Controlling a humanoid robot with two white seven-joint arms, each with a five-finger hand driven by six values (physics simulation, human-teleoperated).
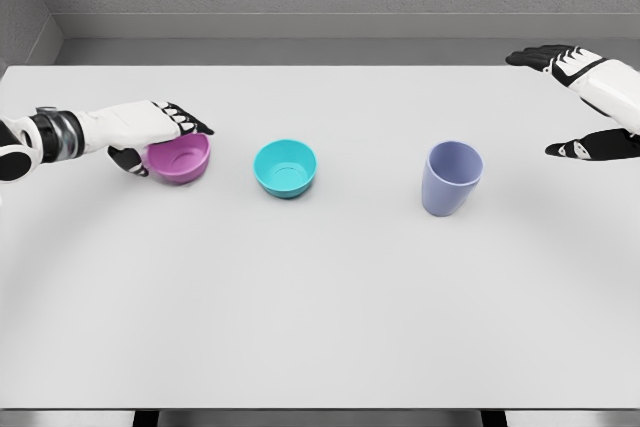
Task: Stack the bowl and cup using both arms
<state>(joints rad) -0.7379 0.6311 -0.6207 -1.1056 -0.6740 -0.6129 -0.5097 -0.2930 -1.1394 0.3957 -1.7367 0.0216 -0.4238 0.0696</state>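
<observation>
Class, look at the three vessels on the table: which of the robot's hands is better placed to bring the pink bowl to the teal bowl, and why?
Left. The left hand is already wrapped over the pink bowl, beside the teal bowl. The right hand hangs open past the lavender cup, far off.

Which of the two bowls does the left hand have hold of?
The pink bowl, leftmost on the table; the left hand grips its rim. The teal bowl sits untouched.
</observation>
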